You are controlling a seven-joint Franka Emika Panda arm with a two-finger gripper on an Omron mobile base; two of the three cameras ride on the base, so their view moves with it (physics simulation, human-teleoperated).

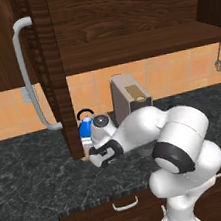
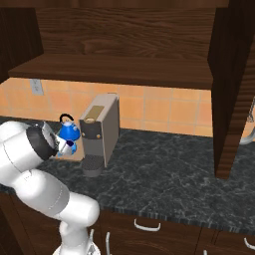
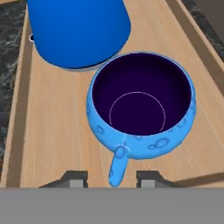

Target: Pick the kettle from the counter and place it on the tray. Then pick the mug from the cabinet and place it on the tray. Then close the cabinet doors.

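In the hand view the blue mug (image 3: 141,104) stands upright on the tan wooden tray (image 3: 52,131), its dark inside facing me. Its handle points toward my gripper (image 3: 112,178), which is open, one fingertip on each side of the handle and neither touching it. The blue kettle (image 3: 78,30) stands on the same tray right behind the mug. From the base views the kettle (image 1: 87,124) (image 2: 68,132) sits left of the coffee machine, with my hand low in front of it. Both cabinet doors (image 1: 50,66) (image 2: 229,99) stand open, and the cabinet shelf (image 1: 137,45) is bare.
A grey coffee machine (image 1: 128,97) (image 2: 99,129) stands on the dark marbled counter (image 1: 30,165) right beside the tray. The open left door hangs close over the tray, its long bar handle (image 1: 27,70) sticking out. Utensils (image 1: 220,62) hang on the tiled wall.
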